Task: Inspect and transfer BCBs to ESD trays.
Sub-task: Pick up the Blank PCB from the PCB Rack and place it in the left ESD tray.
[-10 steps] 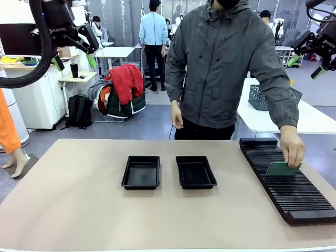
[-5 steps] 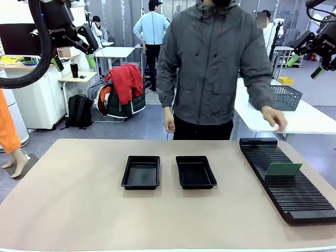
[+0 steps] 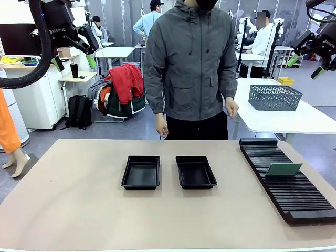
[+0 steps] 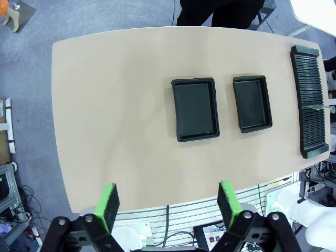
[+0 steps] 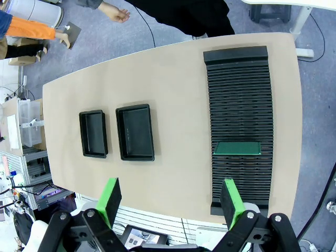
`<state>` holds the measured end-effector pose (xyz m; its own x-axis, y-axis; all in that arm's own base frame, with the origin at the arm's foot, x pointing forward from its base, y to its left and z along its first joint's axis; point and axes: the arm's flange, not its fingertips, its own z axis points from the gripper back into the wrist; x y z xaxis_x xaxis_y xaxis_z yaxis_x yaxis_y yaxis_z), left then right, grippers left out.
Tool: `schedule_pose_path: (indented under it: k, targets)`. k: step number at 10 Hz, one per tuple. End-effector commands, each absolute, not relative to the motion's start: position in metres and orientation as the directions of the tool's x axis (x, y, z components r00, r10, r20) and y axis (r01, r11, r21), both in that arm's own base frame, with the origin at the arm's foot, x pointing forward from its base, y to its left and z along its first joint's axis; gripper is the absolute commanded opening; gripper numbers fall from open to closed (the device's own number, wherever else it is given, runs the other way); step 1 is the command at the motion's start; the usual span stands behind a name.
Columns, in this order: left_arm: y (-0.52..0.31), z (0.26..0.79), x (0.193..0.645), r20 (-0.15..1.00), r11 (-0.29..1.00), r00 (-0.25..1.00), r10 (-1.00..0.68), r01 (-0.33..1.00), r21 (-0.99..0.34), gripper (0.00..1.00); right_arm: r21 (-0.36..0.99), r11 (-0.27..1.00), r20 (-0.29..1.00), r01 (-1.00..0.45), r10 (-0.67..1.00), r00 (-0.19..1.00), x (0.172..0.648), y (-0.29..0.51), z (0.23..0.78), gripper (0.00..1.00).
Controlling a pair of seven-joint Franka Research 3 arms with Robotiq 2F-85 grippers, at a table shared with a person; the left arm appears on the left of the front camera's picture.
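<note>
The left gripper [image 3: 74, 62] and right gripper [image 3: 305, 66] are hanging high, jaws spread, gripping nothing. One thin green rectangular board [image 3: 283, 169] is standing on edge in the long black ribbed rack [image 3: 294, 202], well apart from one shallow black plastic tray [image 3: 140, 172] and its twin [image 3: 195, 171], which are sitting mid-table.

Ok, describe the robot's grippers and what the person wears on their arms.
The left gripper and right gripper are black angular linkages, each with two fingers tipped with bright green pads. White ROBOTIQ lettering marks the left one's body, and a thick black hose loops beside it. The person wears a grey zip-up jacket with long sleeves.
</note>
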<state>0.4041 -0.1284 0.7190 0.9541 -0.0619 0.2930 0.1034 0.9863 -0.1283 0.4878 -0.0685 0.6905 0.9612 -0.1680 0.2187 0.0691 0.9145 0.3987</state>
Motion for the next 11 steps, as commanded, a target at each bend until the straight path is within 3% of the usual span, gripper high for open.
schedule_pose_path:
  k: [1, 2, 3, 6, 11]
  targets:
    - [-0.128, 0.72, 0.403, 0.295, 0.987, 0.954, -0.062, 0.103, -0.126, 1.0, 0.41, 0.91, 0.224, 0.053, -0.158, 0.962, 0.488, -0.069, 0.69, 1.0]
    - [-0.128, 0.72, 0.403, 0.295, 0.987, 0.954, -0.062, 0.103, -0.126, 1.0, 0.399, 0.914, 0.219, 0.069, -0.168, 0.961, 0.488, -0.069, 0.69, 1.0]
    - [-0.128, 0.72, 0.403, 0.295, 0.987, 0.954, -0.062, 0.103, -0.126, 1.0, 0.324, 0.945, 0.324, -0.042, -0.069, 0.943, 0.482, -0.061, 0.688, 1.0]
    - [-0.128, 0.72, 0.403, 0.295, 0.987, 0.954, -0.062, 0.103, -0.126, 1.0, 0.219, 0.931, 0.44, -0.293, 0.173, 0.881, 0.47, -0.055, 0.669, 1.0]
    - [-0.128, 0.72, 0.403, 0.295, 0.987, 0.954, -0.062, 0.103, -0.126, 1.0, 0.031, 0.73, 0.397, -0.683, 0.618, 0.679, 0.462, -0.054, 0.604, 1.0]
